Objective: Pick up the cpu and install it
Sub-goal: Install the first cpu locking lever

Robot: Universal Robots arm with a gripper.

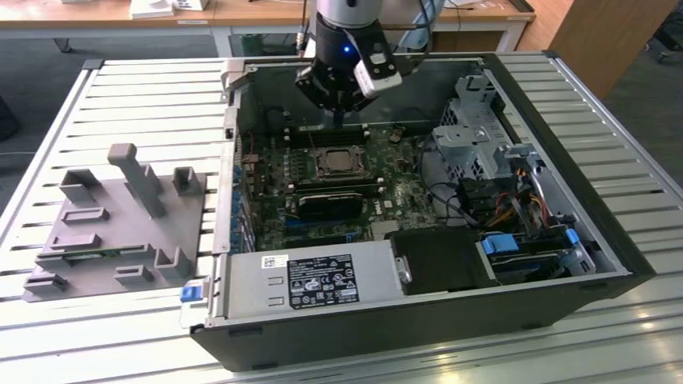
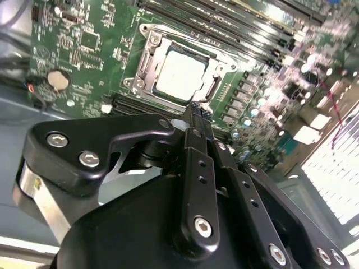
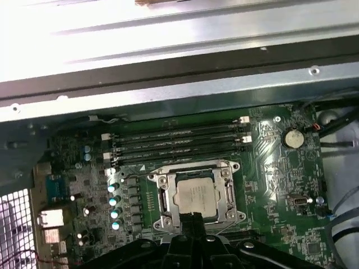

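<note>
One open computer case lies on its side on a table of pale ribbed metal slats. Inside it, a single green motherboard carries one black square socket with a bright metal frame. The cpu sits in that socket: a flat square chip with a dull silvery-grey top, seen in both wrist views lying level within the frame, with the frame's edges around it on all four sides.

The one gripper hangs above the far part of the board, just beyond the socket in the exterior view. Its black metal fingers are pressed together with no gap between them and hold nothing; their tips stand above the board, close to the socket's edge but apart from the cpu. Round screw heads stud the black linkage behind them.

Four long dark memory slots run side by side next to the socket, and one round silver coin battery lies flat on the board. On the exterior view's left, one grey plastic tray with several upright posts rests on the table, close beside the case. At the near edge of the case sits one grey boxy power supply with a white label.
</note>
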